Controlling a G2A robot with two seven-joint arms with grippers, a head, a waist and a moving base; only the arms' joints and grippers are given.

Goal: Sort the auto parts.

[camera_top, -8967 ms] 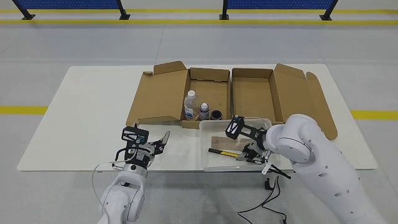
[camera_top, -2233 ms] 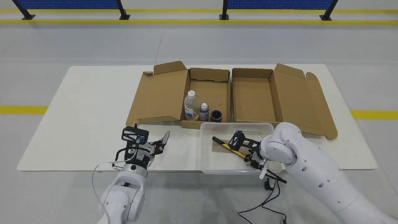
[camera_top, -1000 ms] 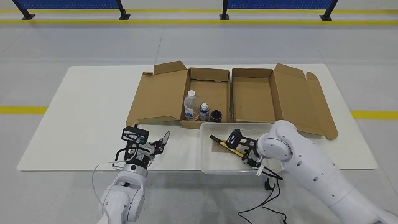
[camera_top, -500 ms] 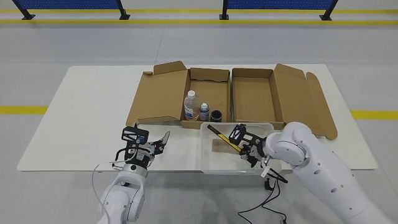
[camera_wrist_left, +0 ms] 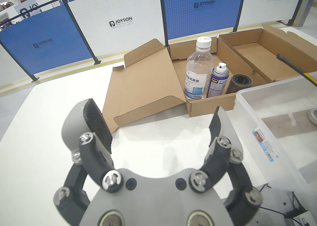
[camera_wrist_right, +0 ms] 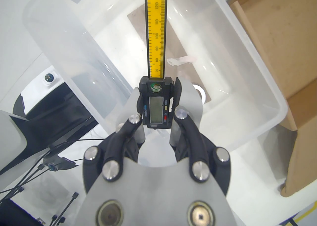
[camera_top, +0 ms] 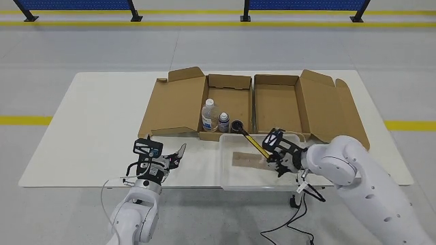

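A digital caliper (camera_wrist_right: 156, 26) with a yellow scale and a black display is held above the clear plastic bin (camera_wrist_right: 74, 46). My right gripper (camera_wrist_right: 156, 88) is shut on its display body. From above, the caliper (camera_top: 253, 143) slants from the right gripper (camera_top: 274, 151) toward the black cylinder (camera_top: 237, 125) at the left box's front edge. A metal ring (camera_wrist_right: 199, 91) lies on the bin floor under the gripper. My left gripper (camera_wrist_left: 156, 123) stands open and holds nothing, over bare table left of the bin (camera_top: 228, 177).
Two open cardboard boxes stand behind the bin. The left box (camera_top: 228, 102) holds a clear bottle (camera_wrist_left: 198, 71), a spray can (camera_wrist_left: 218, 79) and the black cylinder (camera_wrist_left: 239, 83). Nothing lies on the floor of the right box (camera_top: 276, 105). Cables hang off the table's front edge.
My right gripper has lifted the caliper out of the bin and moved right and toward the boxes; the caliper's tip now points at the left box. The left arm has not moved.
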